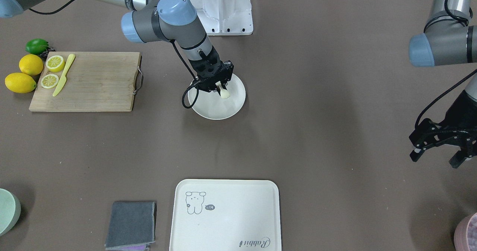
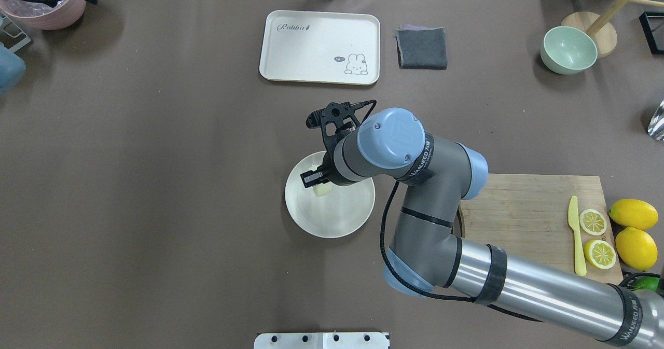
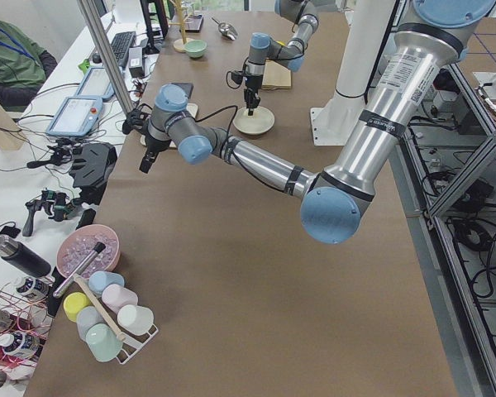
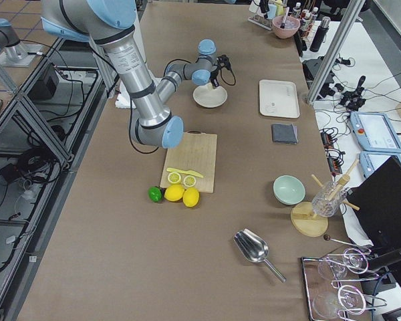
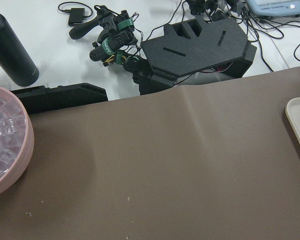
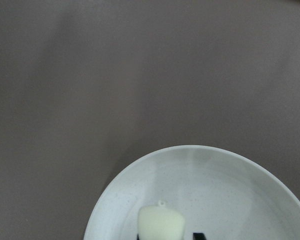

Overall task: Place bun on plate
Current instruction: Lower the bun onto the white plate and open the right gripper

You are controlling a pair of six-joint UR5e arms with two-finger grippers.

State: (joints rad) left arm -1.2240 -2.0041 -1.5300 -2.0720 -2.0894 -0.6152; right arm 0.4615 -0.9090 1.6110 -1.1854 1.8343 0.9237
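Observation:
The round off-white plate point(image 1: 216, 111) point(image 2: 332, 224) lies mid-table. My right gripper point(image 1: 220, 88) point(image 2: 316, 183) hangs low over its robot-side half, pointing down, shut on the bun point(image 1: 224, 93) point(image 2: 322, 190), a small pale cream lump that pokes out below the fingers. In the right wrist view the bun point(image 6: 161, 223) sits at the bottom edge over the plate point(image 6: 230, 190), dark fingertips on both sides of it. Whether the bun touches the plate is unclear. My left gripper point(image 1: 436, 159) hovers open and empty far off at the table's end.
A wooden cutting board point(image 1: 93, 83) holds two lemon halves and a yellow knife point(image 1: 64, 75), with whole lemons point(image 1: 26, 74) beside it. A cream tray point(image 1: 223, 213), a grey cloth point(image 1: 130, 223), a green bowl point(image 2: 568, 51) and a pink bowl point(image 2: 41, 12) line the far side.

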